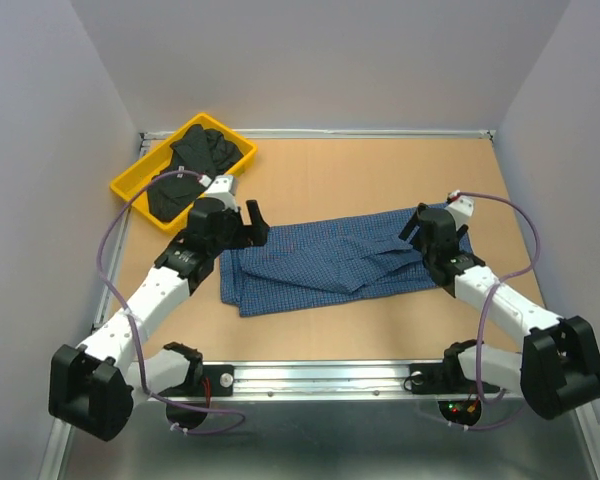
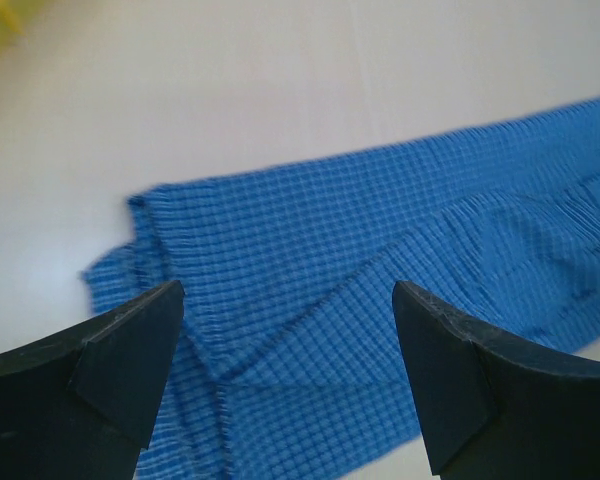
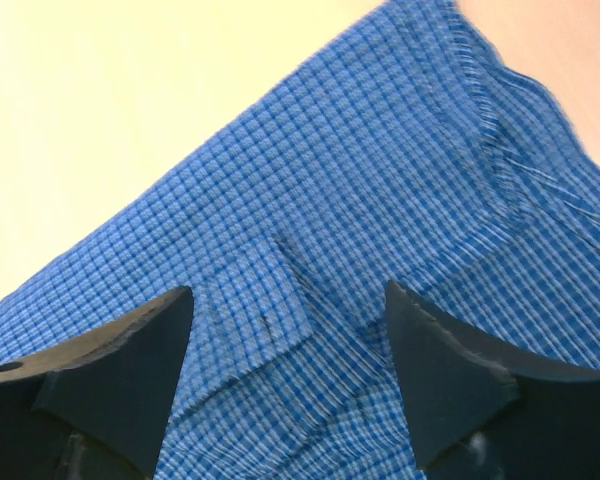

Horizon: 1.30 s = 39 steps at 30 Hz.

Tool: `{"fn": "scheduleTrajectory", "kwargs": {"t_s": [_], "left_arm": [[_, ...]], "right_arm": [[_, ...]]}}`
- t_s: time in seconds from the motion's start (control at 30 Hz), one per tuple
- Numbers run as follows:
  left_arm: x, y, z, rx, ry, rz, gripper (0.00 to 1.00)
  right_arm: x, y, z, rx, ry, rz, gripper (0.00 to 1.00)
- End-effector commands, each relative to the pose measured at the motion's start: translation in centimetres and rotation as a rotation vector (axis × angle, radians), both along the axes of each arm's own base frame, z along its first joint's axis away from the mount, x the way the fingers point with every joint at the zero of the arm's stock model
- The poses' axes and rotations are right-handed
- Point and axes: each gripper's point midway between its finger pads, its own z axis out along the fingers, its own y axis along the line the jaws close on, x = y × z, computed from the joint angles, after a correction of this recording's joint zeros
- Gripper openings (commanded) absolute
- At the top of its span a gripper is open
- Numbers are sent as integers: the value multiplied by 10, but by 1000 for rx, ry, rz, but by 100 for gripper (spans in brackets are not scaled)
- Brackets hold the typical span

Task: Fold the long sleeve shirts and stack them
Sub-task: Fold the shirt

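no readable text or labels anywhere

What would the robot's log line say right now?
left end effector: open, over blue checked shirt | right end effector: open, over same shirt | black shirt: in yellow tray

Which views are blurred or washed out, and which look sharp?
Left wrist: soft, the blue shirt smeared toward the right edge, the table blown out pale. Right wrist: check weave crisp, table washed to cream. Top external: evenly lit, sharp.
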Motion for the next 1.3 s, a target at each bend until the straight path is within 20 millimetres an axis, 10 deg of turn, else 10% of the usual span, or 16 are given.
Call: {"fn": "scheduleTrajectory", "kwargs": {"t_s": [0.0, 0.37, 0.67, 1.1, 1.27], "left_arm": [[-20, -65, 1, -136, 79, -122, 96], [-28, -105, -67, -69, 263, -137, 94], [-32, -95, -114, 12, 361, -87, 94], [-49, -83, -149, 60, 448, -62, 94], [-51, -80, -151, 71, 454, -56, 94]], "right_arm": [[28, 9, 24, 19, -37, 47, 79], [36, 10, -34, 183, 133, 11, 66], [34, 26, -52, 260, 184, 57, 56], [50, 11, -21, 168, 98, 26, 1], [66, 0, 10, 90, 30, 13, 1]]}}
